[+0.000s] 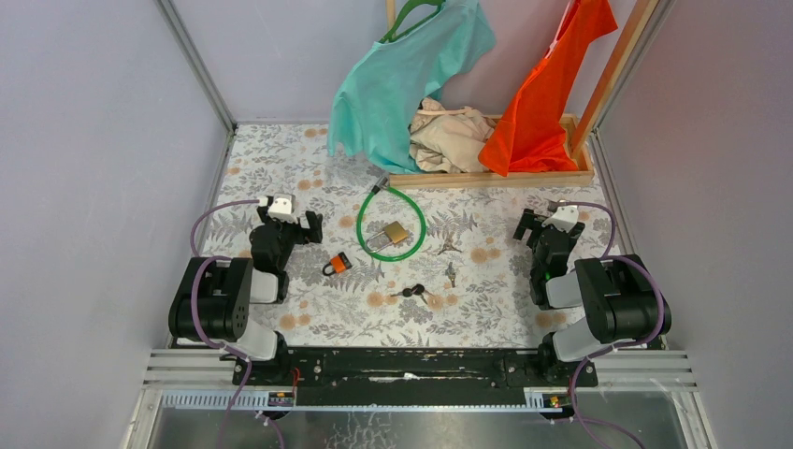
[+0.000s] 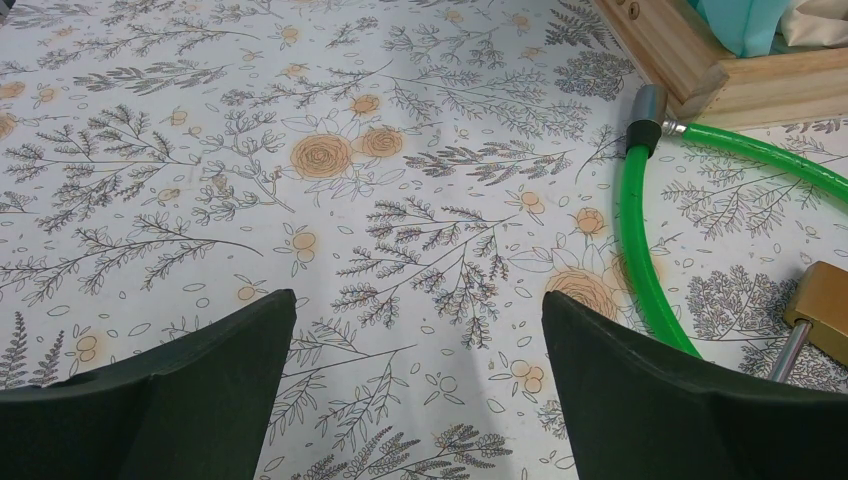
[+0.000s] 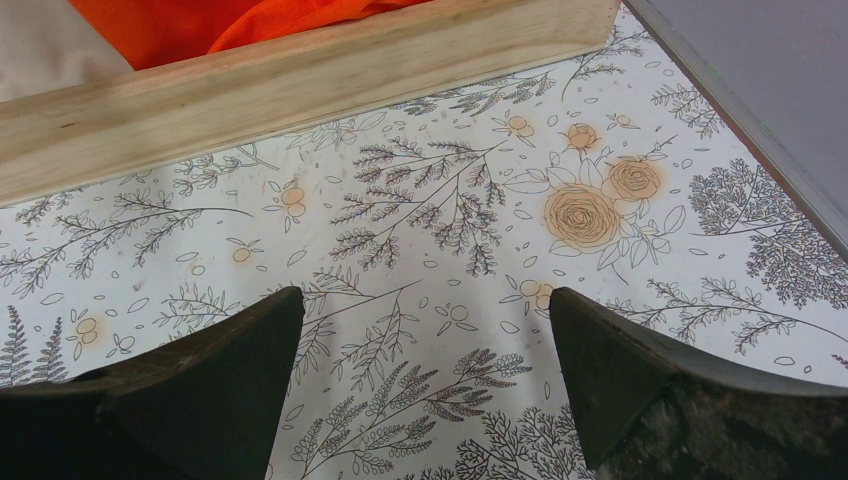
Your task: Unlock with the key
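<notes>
Keys [image 1: 412,294]: small bunch flat on worktop [image 1: 281,168], centre, closest to near edge; nothing touching.
Orange padlock [image 1: 337,265]: left of keys, slightly farther in; apart from them.
L gripper [image 1: 292,226]: by left edge, fingers spread wide, holding nothing.
R gripper [image 1: 552,229]: by right edge, fingers spread wide, holding nothing.
Brass padlock [image 1: 394,234]: centre, lying inside green cable loop [image 1: 360,224].
Wooden rack base [image 1: 486,178]: far edge, twd far-right corner; teal shirt [image 1: 402,84], beige cloth [image 1: 449,136], orange garment [image 1: 542,103] over it.

Black-headed keys [image 1: 412,293] lie near brass padlock [image 1: 396,232].
</notes>
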Robot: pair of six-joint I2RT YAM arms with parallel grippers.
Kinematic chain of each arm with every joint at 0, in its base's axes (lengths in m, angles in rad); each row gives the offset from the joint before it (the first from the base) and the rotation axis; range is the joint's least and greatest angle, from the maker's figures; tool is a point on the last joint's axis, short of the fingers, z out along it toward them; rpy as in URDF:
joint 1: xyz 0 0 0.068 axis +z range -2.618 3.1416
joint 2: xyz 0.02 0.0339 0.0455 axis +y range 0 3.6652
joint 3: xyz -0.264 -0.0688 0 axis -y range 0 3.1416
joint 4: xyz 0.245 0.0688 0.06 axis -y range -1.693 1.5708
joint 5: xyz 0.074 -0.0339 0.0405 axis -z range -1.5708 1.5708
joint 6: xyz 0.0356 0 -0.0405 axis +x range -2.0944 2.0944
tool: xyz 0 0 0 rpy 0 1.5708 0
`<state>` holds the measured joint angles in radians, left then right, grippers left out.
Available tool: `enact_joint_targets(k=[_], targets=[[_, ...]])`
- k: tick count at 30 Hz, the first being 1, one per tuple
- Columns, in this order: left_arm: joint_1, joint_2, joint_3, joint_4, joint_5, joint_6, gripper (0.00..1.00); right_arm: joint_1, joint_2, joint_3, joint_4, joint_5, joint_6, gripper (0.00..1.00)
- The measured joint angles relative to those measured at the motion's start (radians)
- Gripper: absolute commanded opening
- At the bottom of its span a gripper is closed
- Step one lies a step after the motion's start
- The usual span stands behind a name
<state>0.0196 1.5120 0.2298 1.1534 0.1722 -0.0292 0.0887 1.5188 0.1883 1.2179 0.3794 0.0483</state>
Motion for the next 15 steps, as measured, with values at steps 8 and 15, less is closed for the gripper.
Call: enact_joint_targets(k=[8,15], targets=[[0.000,0.000,0.000,0.000,0.000,0.000,1.00,0.000,0.000,0.000,0.000,0.000,0.000,0.99],[0.000,-0.007,0.002,-0.018,0.002,0.000,1.00,-0.045,-0.026,0.001,-0.042,-0.030,0.019,0.99]])
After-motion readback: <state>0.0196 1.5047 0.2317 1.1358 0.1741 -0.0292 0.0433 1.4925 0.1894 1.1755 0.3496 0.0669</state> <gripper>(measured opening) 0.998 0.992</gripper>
